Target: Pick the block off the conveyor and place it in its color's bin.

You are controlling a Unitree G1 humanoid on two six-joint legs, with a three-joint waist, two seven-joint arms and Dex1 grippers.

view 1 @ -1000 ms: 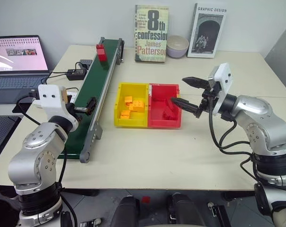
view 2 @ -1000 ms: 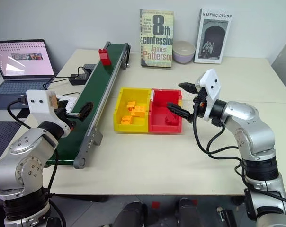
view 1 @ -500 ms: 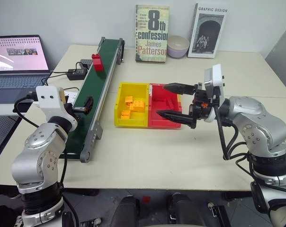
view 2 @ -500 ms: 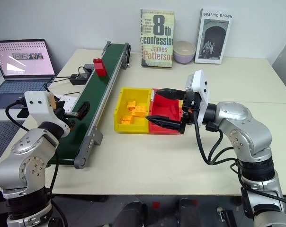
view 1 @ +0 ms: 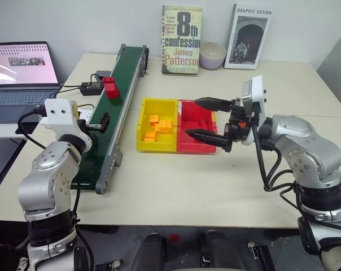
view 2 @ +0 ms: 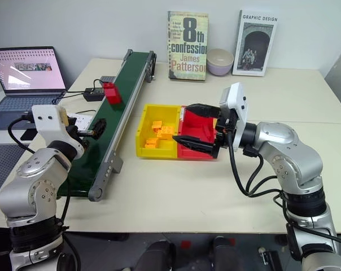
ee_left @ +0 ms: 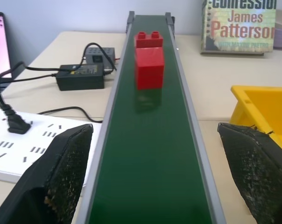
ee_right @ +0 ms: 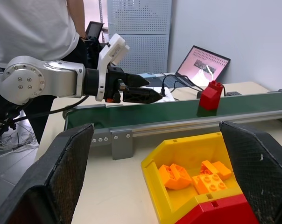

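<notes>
While the small bright red studded plastic brick (ee_left: 149,59) sat upright on the long dark green belt conveyor (ee_left: 150,154), ahead of your wide-open empty left gripper (ee_left: 157,177), you needed to stay straddling the belt and close squarely; right gripper (view 1: 209,119) gaped over the red plastic bin (view 1: 207,145)

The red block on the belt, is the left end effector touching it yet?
Apart. In the left wrist view the block sits well up the belt, with bare green belt between it and the open left end effector.
</notes>
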